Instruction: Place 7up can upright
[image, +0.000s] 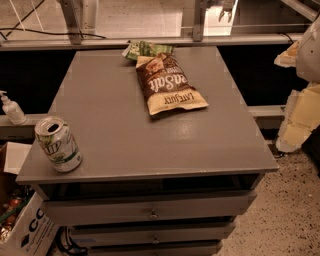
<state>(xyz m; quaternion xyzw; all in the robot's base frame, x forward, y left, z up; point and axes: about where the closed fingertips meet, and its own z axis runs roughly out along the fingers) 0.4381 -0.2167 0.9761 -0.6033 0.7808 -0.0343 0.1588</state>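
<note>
The 7up can (58, 145), silver-white with a green logo and an open metal top, stands upright on the grey cabinet top (115, 115) near its front left corner. My gripper (301, 112) shows only as pale white and cream parts at the right edge of the camera view. It is off the cabinet's right side, far from the can, and nothing is visibly in it.
A brown-and-cream chip bag (170, 84) lies at the back middle of the top, with a green packet (147, 49) behind it. Drawers (150, 210) are below the top. A pump bottle (11, 107) and a cardboard box (30, 227) are at the left.
</note>
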